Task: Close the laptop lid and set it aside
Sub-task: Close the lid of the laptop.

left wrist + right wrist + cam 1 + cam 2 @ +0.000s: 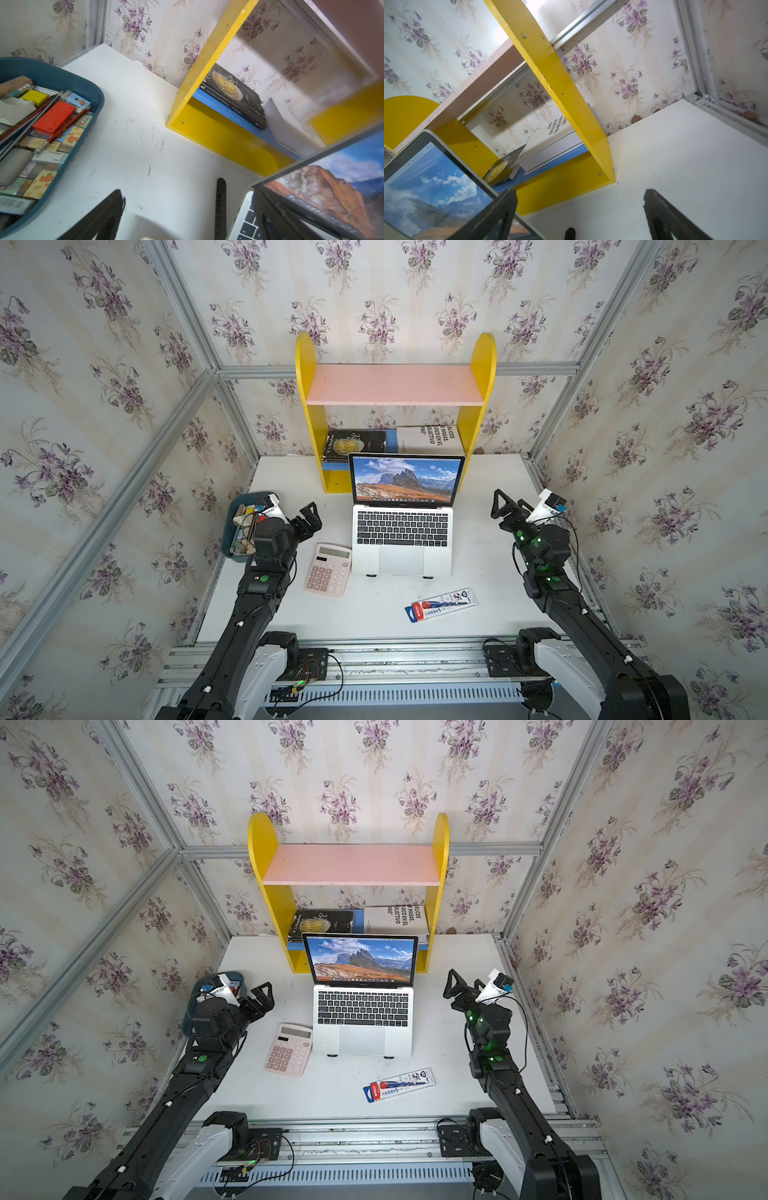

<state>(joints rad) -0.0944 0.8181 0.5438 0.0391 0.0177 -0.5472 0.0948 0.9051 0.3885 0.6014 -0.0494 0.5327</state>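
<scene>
Nothing done yet: the lid (pixel 406 480) stands open, with the left gripper (pixel 309 519) and the right gripper (pixel 511 506) spread wide, empty, either side.

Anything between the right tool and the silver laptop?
Nothing: in both top views only bare white tabletop separates the open right tool from the slim silver laptop.
</scene>
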